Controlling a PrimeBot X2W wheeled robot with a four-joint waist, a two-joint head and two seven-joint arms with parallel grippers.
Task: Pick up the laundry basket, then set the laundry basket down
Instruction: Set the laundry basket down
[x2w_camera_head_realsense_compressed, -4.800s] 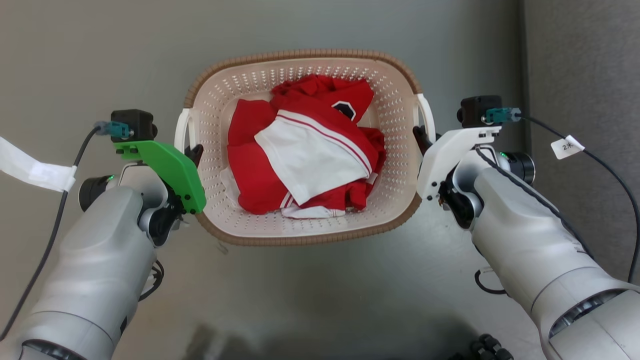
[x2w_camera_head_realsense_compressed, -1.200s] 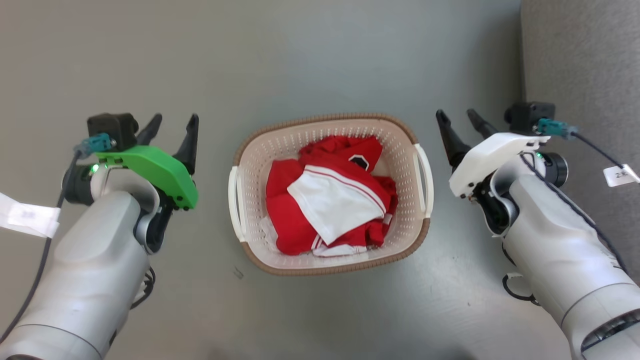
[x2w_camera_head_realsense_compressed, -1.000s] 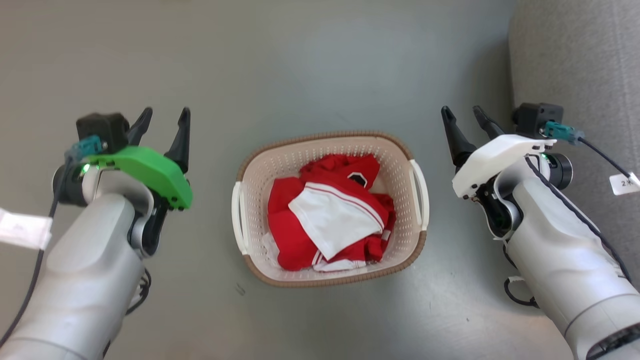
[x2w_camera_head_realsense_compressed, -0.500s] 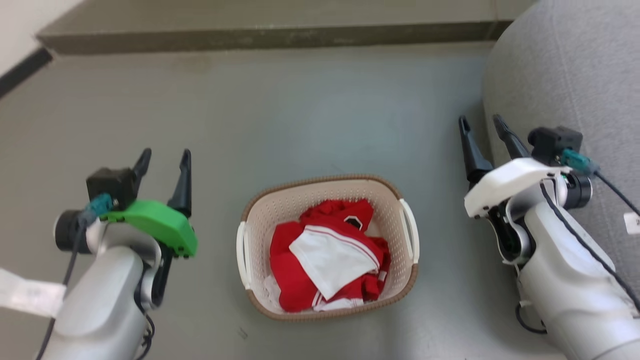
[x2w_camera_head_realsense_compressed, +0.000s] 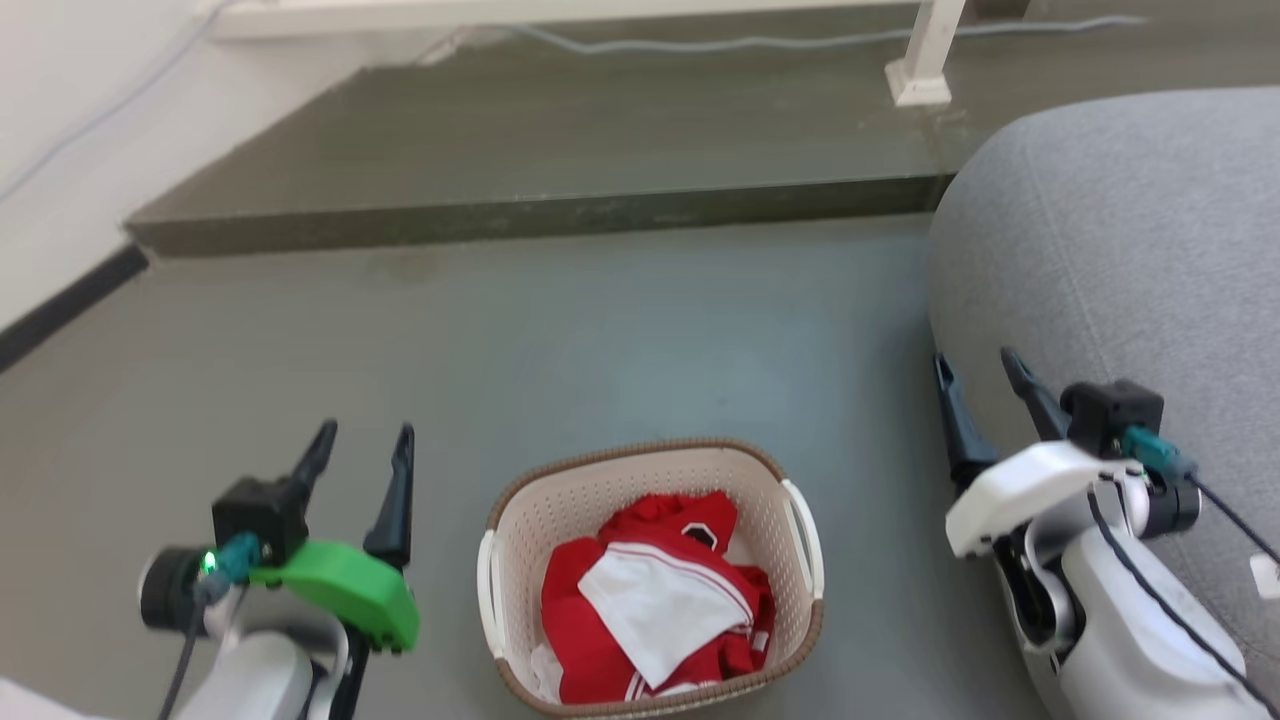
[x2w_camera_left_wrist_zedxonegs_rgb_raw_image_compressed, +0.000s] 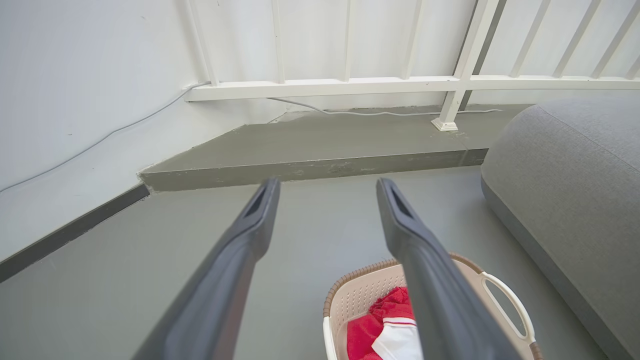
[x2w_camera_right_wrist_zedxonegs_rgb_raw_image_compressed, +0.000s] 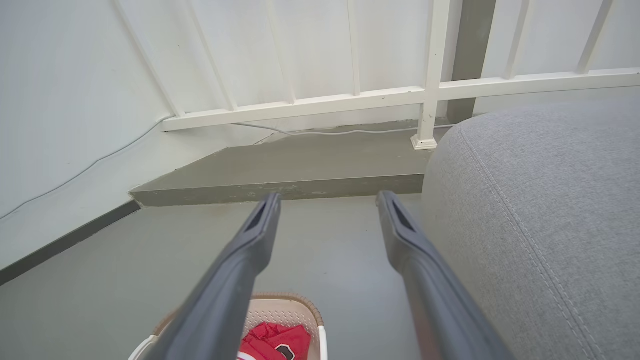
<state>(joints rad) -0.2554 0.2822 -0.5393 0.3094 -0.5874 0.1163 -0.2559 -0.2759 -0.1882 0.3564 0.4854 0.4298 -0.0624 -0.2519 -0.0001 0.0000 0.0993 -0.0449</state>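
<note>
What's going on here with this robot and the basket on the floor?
A two-armed robot is working with a cream perforated plastic laundry basket holding red-and-white clothing. The basket sits on the grey floor, between the left gripper and right gripper; both are open, apart from it, holding nothing. The set-down looks done.

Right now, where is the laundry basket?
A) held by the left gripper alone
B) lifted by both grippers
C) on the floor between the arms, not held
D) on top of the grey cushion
C: the laundry basket sits on the floor, with the left gripper and right gripper both open and apart from its handles.
</note>
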